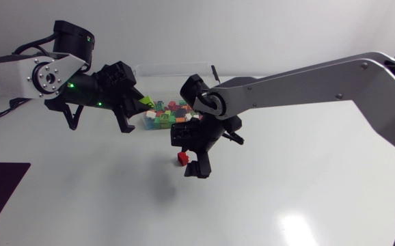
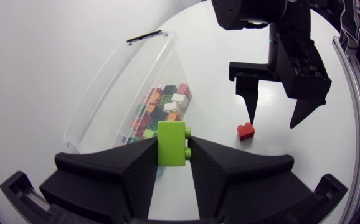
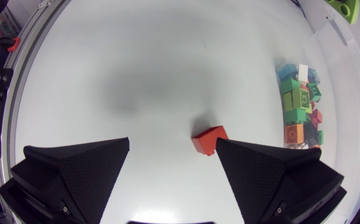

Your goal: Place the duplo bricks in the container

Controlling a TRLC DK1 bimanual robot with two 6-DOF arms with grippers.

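Most of the job looks done: the clear container (image 2: 114, 93) already holds a heap of mixed bricks (image 2: 162, 107) in green, red, orange, white and dark tones, gathered toward one end; two bricks show outside it, so by my reckoning two placements are left.

The first is a lime-green brick (image 2: 172, 143), a short glossy block with round studs on one side; the left pincer (image 2: 173, 149) pinches it between both fingers and holds it up in the air at the container's edge; whether it is already over the opening I cannot tell; it has yet to be let go into the heap.

The second is a small red brick (image 3: 209, 138), squarish and lying a little askew on the white table (image 1: 286, 191), near the container but apart from it; the right pincer (image 3: 172, 146) is spread wide and carries nothing; it hangs over the red brick, which lies below and between the fingers, nearer one of them; neither finger seems to touch it; that brick has to be gripped, lifted and carried across to the container before the task can count as finished.
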